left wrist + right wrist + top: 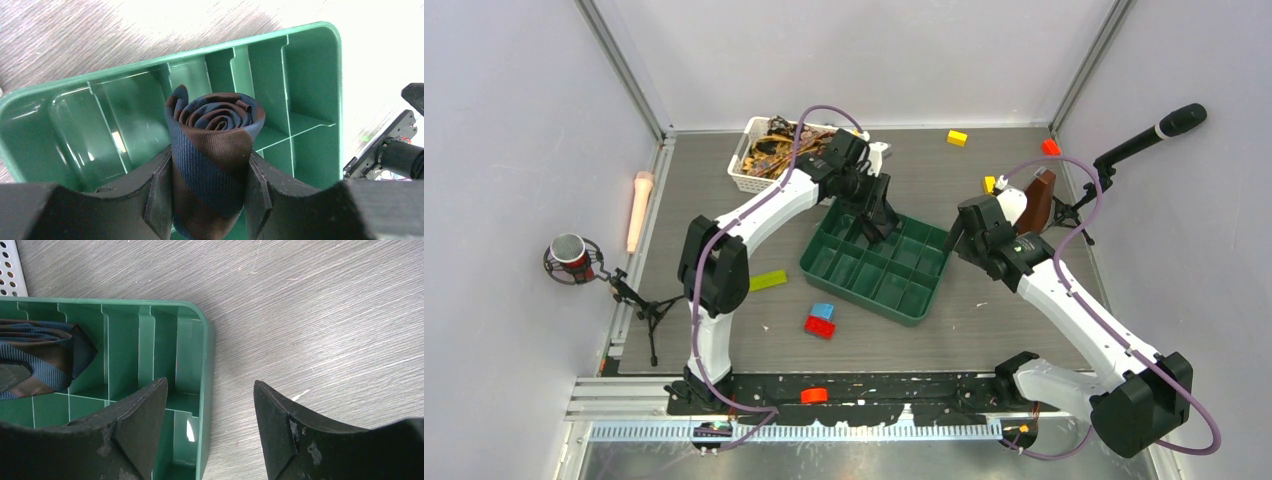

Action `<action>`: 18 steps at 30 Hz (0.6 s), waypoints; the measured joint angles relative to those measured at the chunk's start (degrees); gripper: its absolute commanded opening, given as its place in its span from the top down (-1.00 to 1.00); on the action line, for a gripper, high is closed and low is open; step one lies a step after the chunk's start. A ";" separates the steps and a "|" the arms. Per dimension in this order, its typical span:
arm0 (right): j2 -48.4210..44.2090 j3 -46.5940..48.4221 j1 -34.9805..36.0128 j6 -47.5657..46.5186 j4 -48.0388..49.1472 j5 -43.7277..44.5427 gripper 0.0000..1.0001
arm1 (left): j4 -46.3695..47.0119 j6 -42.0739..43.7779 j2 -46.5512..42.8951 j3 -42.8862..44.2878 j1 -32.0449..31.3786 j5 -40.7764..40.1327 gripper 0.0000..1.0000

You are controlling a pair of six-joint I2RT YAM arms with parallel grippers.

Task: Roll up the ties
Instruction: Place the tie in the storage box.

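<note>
My left gripper (210, 185) is shut on a rolled tie (212, 145), navy with brown diagonal stripes, its spiral end facing up. It holds the roll above the compartments of a green divided tray (150, 65). From above, that gripper (877, 222) hangs over the tray's far side (904, 305). My right gripper (210, 385) is open and empty, straddling the tray's right wall (190, 305); it also shows in the top view (954, 240). The rolled tie (35, 360) shows at its left. Several patterned brown and gold ties (774, 150) lie in a white basket (742, 178).
Loose bricks lie about: yellow (957, 138), red (1050, 147), blue (823, 311) on red (819, 327), a lime flat piece (768, 281). A brown object (1039, 200) stands behind my right arm. Microphone stands sit at the left (572, 258) and right (1164, 128).
</note>
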 measured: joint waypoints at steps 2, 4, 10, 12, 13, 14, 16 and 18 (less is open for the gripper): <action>0.00 0.00 0.00 0.02 0.00 -0.02 -0.40 | -0.04 0.31 0.13 -0.04 0.04 -0.81 0.28; 0.02 0.00 0.00 0.02 0.02 -0.02 -0.40 | -0.20 0.76 0.26 -0.04 0.13 -1.53 0.28; 0.31 0.00 0.00 0.02 0.00 -0.02 -0.40 | -0.63 1.46 0.92 -0.04 0.24 -3.21 0.30; 0.52 -0.02 0.00 0.02 -0.02 -0.04 -0.40 | -1.03 1.66 1.20 -0.04 0.24 -3.82 0.31; 0.55 -0.02 0.00 0.02 -0.02 -0.04 -0.40 | -1.16 1.84 1.31 -0.04 0.24 -4.15 0.31; 0.55 -0.02 0.00 0.02 -0.02 -0.04 -0.40 | -1.27 2.10 1.42 -0.04 0.24 -4.46 0.31; 0.55 -0.02 0.00 0.02 -0.02 -0.04 -0.40 | -1.44 2.40 1.60 -0.04 0.24 -5.01 0.32; 0.66 -0.02 0.00 0.02 -0.02 -0.04 -0.40 | -1.46 2.49 1.70 -0.04 0.24 -5.46 0.32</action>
